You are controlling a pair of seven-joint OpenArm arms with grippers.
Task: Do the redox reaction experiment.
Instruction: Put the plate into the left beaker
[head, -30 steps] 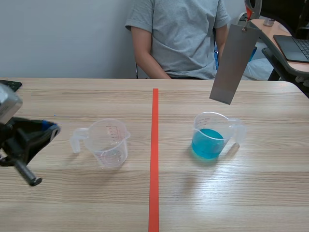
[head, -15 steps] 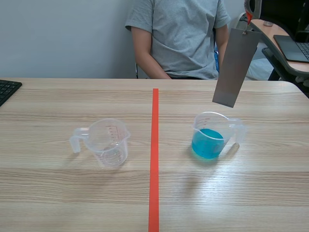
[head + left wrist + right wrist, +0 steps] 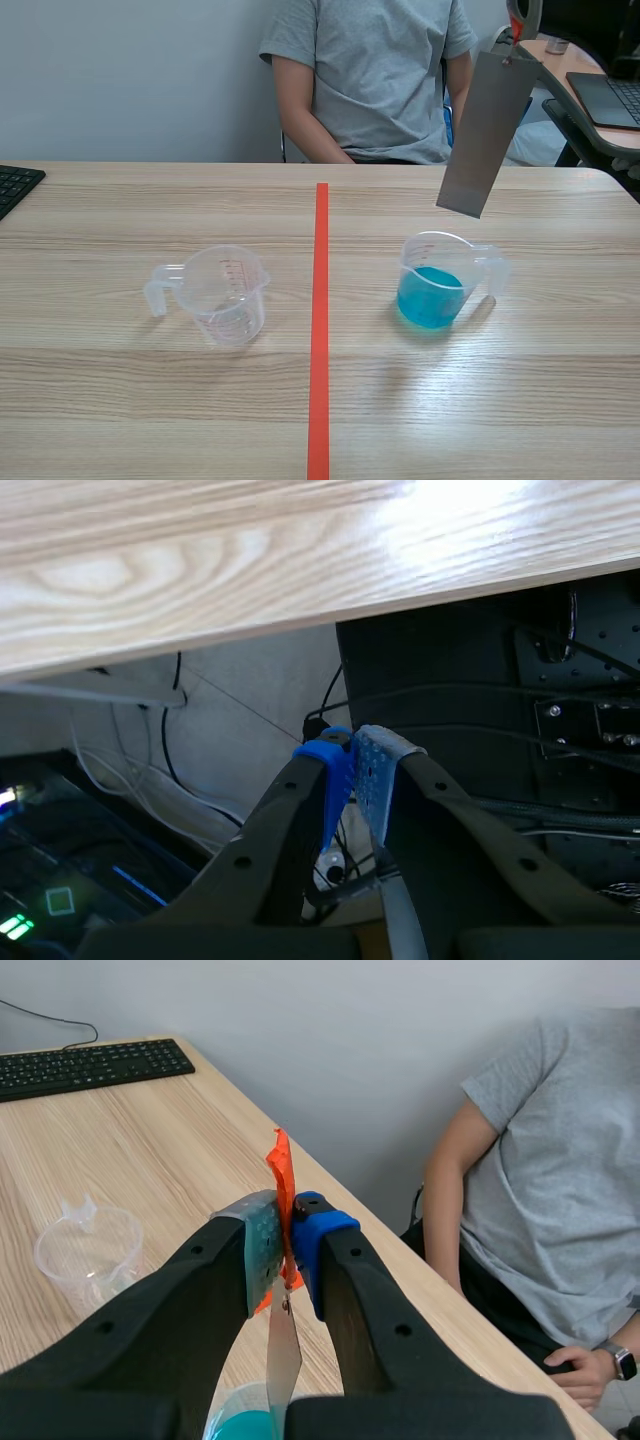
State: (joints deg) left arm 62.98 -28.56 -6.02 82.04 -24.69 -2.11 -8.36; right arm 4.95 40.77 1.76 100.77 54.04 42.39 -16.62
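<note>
Lost from the scene view since a second back: the left arm. Finds the left gripper now tucked below the table edge, far left of the blue-filled cup, pads pressed together on nothing.

Sees the empty clear cup, well left of the blue-filled cup, then the tape line between the two.

Hangs the grey metal strip above the blue-filled cup, tilted, lower edge clear of the rim, swung back only a touch from half a second ago. Pinches the orange-red tag at the strip's top end with the right gripper, pads clamped flat on it.

Looks thin, stiff and light, and likely to sway from that single pinch point. Best held right there at the tag, high and dry, keeping the pads out of the liquid. Calls, by the look of it, for a slow level move leftward before dipping the lower end into the blue.
</note>
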